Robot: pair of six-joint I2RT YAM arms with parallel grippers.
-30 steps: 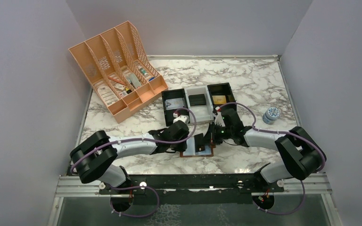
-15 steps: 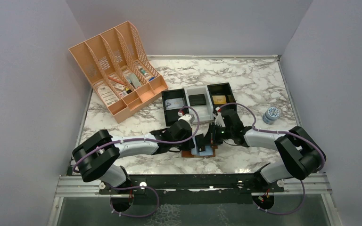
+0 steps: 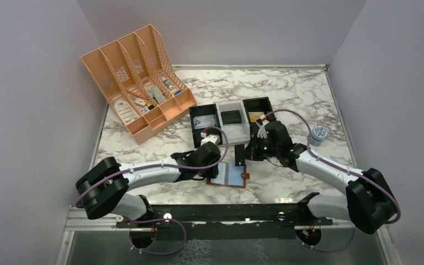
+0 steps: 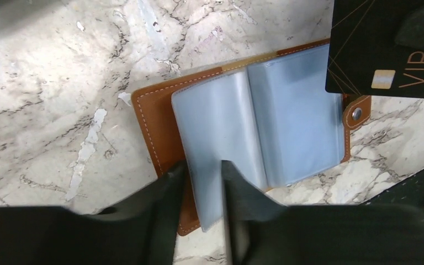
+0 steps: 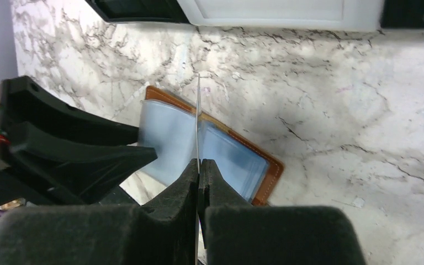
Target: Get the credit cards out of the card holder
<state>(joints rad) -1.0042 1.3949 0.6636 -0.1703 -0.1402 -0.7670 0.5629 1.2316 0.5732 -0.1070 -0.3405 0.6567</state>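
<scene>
Brown leather card holder (image 3: 229, 175) spread open on the marble counter (image 3: 287, 94), near the front edge and between the two arms. Pale blue-grey plastic sleeves (image 4: 287, 121) fanned across it, snap tab (image 4: 356, 113) on its right side. Contents of the sleeves impossible to tell.

Behind it, a row of three small trays:
- Black tray (image 3: 199, 110) with a pale card-like item.
- White tray (image 3: 234, 132) with a flat black item.
- Second black tray (image 3: 259, 104) with a gold-coloured item.

Far left, a peach four-slot file organiser (image 3: 149, 124) holding pens and small packets.

Left arm stretched low across the counter, left gripper (image 4: 204, 193) at the holder's left edge. Jaws slightly apart, one sleeve leaf lying in the gap between them.

Right arm bent in from the right, right gripper (image 5: 199, 165) raised over the holder's snap-tab side, just in front of the trays. Jaws pressed together on a black VIP card (image 4: 364, 55), held on edge.

Small round blue-and-white tin (image 3: 317, 134) on the counter just beyond the right forearm, well apart from the holder.
</scene>
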